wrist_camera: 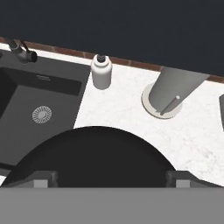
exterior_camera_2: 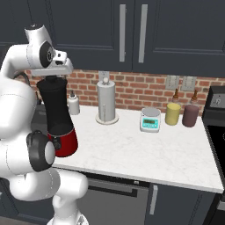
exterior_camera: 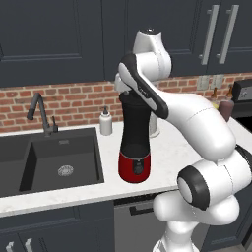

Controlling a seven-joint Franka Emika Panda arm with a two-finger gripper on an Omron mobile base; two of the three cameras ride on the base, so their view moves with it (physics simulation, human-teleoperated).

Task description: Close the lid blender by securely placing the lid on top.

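The two-finger gripper (wrist_camera: 112, 178) hangs wide open, gripping nothing, directly above the round black lid (wrist_camera: 94, 155) capping the tall red-based blender (exterior_camera: 134, 147).

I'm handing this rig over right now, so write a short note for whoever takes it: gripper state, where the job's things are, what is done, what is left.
Gripper: open, fingers spread wide, directly above the blender's top, holding nothing.
Blender: upright on the white counter, right of the sink, soap dispenser behind it.
Lid: the black round disc below the hand looks to be lying on the jar's top; the base views hide the jar's rim behind the arm.
Done: lid apparently placed and released.
Left: lift the hand clear, check that the lid sits flat and centred.
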